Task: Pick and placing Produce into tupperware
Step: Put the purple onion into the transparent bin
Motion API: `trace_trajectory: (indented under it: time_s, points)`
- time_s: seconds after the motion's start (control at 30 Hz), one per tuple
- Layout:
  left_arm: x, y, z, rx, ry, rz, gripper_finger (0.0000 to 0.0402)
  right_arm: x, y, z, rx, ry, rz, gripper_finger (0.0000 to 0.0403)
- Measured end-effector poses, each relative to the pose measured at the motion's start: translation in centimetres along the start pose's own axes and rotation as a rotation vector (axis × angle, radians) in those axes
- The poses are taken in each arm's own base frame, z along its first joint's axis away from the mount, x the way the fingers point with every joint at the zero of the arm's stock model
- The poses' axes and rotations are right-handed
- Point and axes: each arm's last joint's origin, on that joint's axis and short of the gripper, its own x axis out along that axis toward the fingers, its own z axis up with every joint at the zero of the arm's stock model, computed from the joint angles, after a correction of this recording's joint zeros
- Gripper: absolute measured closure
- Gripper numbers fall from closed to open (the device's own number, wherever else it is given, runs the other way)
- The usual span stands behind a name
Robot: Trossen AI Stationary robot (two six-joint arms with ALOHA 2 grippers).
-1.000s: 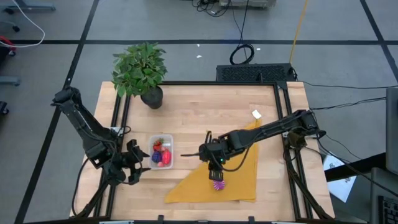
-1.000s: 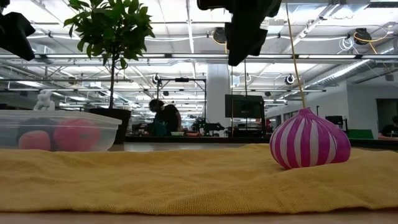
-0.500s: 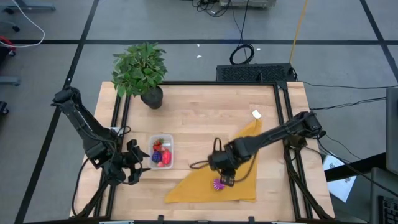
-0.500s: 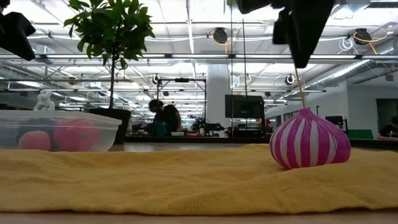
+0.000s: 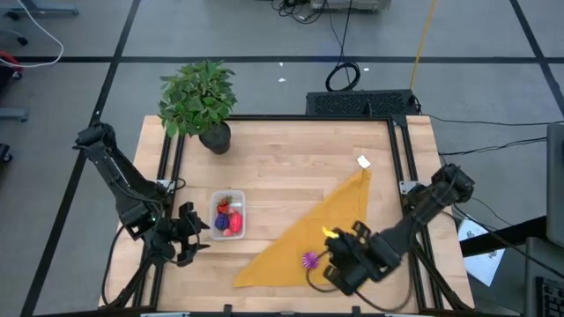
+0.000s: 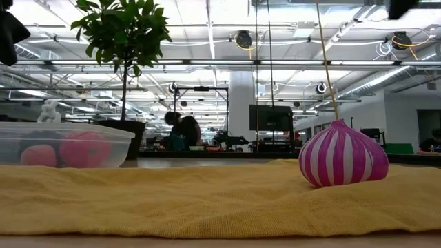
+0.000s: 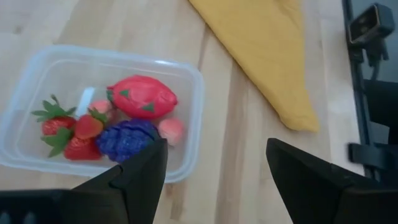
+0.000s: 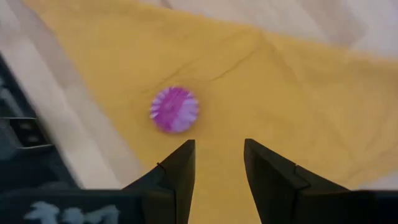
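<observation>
Nearest the table's front edge, at about five o'clock, the right gripper (image 5: 339, 269) hangs over the yellow cloth (image 5: 304, 238) with its fingers (image 8: 177, 171) drawn narrow and nothing between them. Just beside it, toward the middle of the cloth, sits the striped magenta ball (image 5: 309, 260) (from table height it looks like a little onion with white stripes (image 6: 342, 153)); the right wrist camera shows it lying free on the cloth (image 8: 175, 109), apart from the fingers.

Over at about eight o'clock, the left gripper (image 5: 196, 236) waits just beside the tupperware (image 5: 240, 204), jaws wide and empty. The box stands on bare wood left of the cloth's point. Inside it I can see strawberries (image 7: 73, 127), a red piece with green flecks (image 7: 142, 96), a purple bumpy one (image 7: 127, 138) and a small pink one (image 7: 170, 129), all huddled together.

Farther back, at eleven o'clock, a potted plant (image 5: 199, 95) stands at the table's corner. A small white scrap (image 5: 363, 161) lies at about two o'clock, near the cloth's far tip.
</observation>
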Motion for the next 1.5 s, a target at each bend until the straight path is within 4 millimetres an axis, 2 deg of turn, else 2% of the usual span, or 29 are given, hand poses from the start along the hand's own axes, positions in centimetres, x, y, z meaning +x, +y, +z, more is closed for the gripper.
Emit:
trace_trajectory:
  time_s: [0.13,0.33,0.53,0.67,0.8,1.03,1.5]
  points:
    - [-0.2,-0.4,-0.3,0.010,-0.001,-0.031,0.0123,0.6,0.4,-2.6,0.107,-0.029,0.000,0.0273]
    - [-0.6,-1.0,-0.7,0.002,-0.004,-0.078,0.0123,2.4,1.1,-6.6,0.129,-0.206,0.088,0.0273]
    - [-0.8,-1.4,-0.7,-0.006,-0.015,-0.114,0.0123,2.7,1.8,-8.7,0.141,-0.283,0.205,0.0273]
    - [-0.8,-1.6,-0.6,-0.010,-0.025,-0.128,0.0123,3.3,2.0,-9.6,0.017,-0.404,0.233,0.0273]
    - [-0.8,-1.5,-0.5,-0.018,-0.033,-0.120,0.0123,4.4,1.6,-9.6,-0.075,-0.437,0.205,0.0273]
    - [-0.7,-1.4,-0.4,-0.022,-0.051,-0.107,0.0123,6.3,0.8,-8.5,-0.080,-0.445,0.157,0.0273]
    - [-0.7,-1.4,-0.4,-0.022,-0.054,-0.106,0.0123,6.0,1.7,-7.4,-0.114,-0.509,0.209,0.0273]
